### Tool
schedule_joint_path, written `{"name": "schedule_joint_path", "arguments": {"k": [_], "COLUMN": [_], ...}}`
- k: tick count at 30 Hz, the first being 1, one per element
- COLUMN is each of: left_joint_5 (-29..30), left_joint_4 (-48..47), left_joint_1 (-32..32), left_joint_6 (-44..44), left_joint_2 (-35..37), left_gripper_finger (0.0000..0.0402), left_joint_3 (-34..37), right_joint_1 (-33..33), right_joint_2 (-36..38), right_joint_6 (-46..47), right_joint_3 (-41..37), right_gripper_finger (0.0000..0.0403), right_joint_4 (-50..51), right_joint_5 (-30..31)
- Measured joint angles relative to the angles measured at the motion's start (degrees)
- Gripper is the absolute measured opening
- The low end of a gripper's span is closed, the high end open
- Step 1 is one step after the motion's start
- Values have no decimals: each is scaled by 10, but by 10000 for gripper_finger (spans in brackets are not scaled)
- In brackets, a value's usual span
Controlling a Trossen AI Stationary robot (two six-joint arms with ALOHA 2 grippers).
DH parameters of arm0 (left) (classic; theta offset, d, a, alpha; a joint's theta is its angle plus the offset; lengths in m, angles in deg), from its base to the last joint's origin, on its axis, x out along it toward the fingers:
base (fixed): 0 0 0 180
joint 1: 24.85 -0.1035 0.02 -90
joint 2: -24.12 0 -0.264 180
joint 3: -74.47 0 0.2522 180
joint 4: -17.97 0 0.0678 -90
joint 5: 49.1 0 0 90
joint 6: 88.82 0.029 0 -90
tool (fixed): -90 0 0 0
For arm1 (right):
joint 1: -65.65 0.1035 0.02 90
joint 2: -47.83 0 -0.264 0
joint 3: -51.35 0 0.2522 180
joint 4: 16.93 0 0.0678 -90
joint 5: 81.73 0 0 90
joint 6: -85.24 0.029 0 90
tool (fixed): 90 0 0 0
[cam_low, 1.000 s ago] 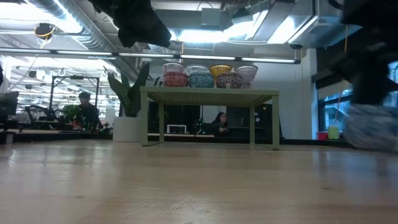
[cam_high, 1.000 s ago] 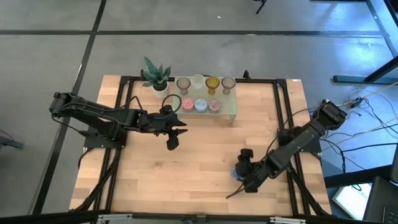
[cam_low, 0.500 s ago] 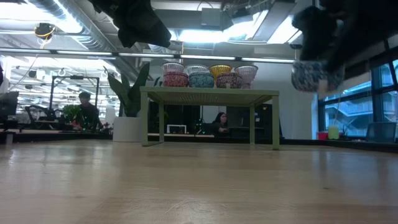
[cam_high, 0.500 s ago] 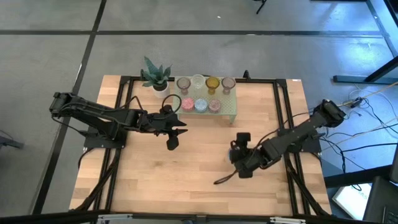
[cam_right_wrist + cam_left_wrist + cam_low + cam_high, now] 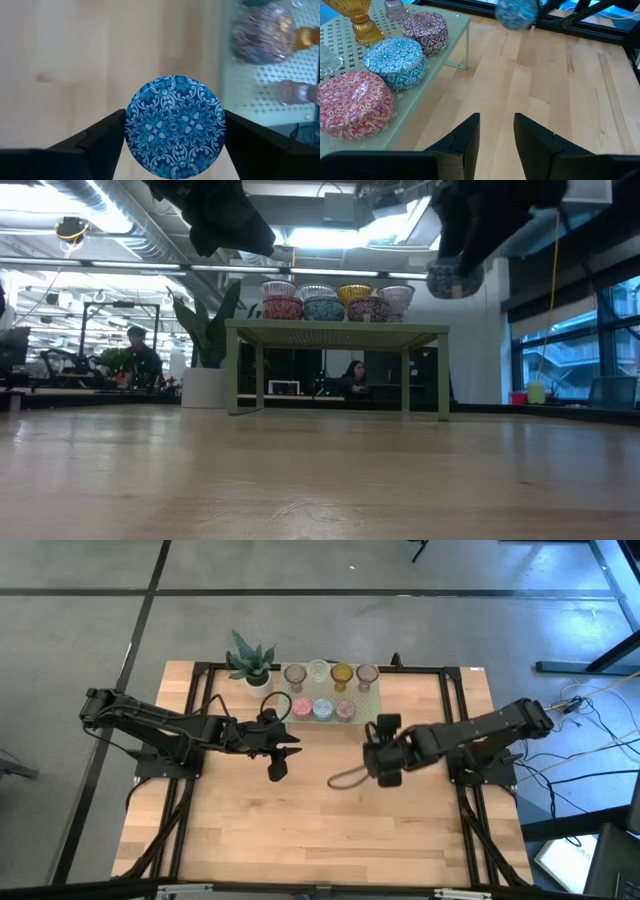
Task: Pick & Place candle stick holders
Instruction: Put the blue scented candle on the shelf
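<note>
Blue mosaic holder (image 5: 175,126) clamped between the two dark fingers of the right gripper (image 5: 385,755), filling the middle of the right wrist view, with bare wooden table (image 5: 300,830) under it. Carried in the air just beside the near right corner of the pale green stand (image 5: 372,720), not touching it; seen in the low view as a small rounded shape (image 5: 455,278) hanging under the dark arm, its pattern hard to make out there, and in the left wrist view only as a blurred blue spot (image 5: 517,12). Left gripper (image 5: 278,752) parked over the table near the left end of the stand, fingers parted with nothing between them. On the stand, front row: red patterned holder (image 5: 352,102), turquoise patterned holder (image 5: 395,60), dark red patterned holder (image 5: 425,30). Behind them, back row: pinkish holder (image 5: 294,675), clear holder (image 5: 318,672), amber holder (image 5: 342,674) and another pinkish holder (image 5: 367,674), all stemmed, partly cut off in the left wrist view. Potted plant (image 5: 250,662) at the far left corner, beside the stand. Farther, beyond the table, two seated persons in the room, small and dim.
</note>
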Motion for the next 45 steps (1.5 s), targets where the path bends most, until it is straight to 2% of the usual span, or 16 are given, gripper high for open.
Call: {"name": "schedule_joint_path", "arguments": {"k": [10,19,22,25,32,35,45], "left_joint_5": [0,0,0,0,0,0,0], "left_joint_4": [0,0,0,0,0,0,0], "left_joint_1": [0,0,0,0,0,0,0], "left_joint_6": [0,0,0,0,0,0,0], "left_joint_2": [0,0,0,0,0,0,0], "left_gripper_finger": [116,116,116,116,116,116,116], "left_joint_3": [0,0,0,0,0,0,0], "right_joint_1": [-115,-186,-205,-221,-249,-258,-259], "right_joint_2": [3,3,3,3,3,2,2], "right_joint_6": [-60,-90,-92,-93,-78,-48,-41], "right_joint_3": [0,0,0,0,-4,-6,-6], "right_gripper_finger": [308,309,310,310,310,310,310], "right_joint_4": [-12,-63,-77,-96,-108,-109,-120], "right_joint_5": [-1,-3,-25,-65,-94,-99,-112]}}
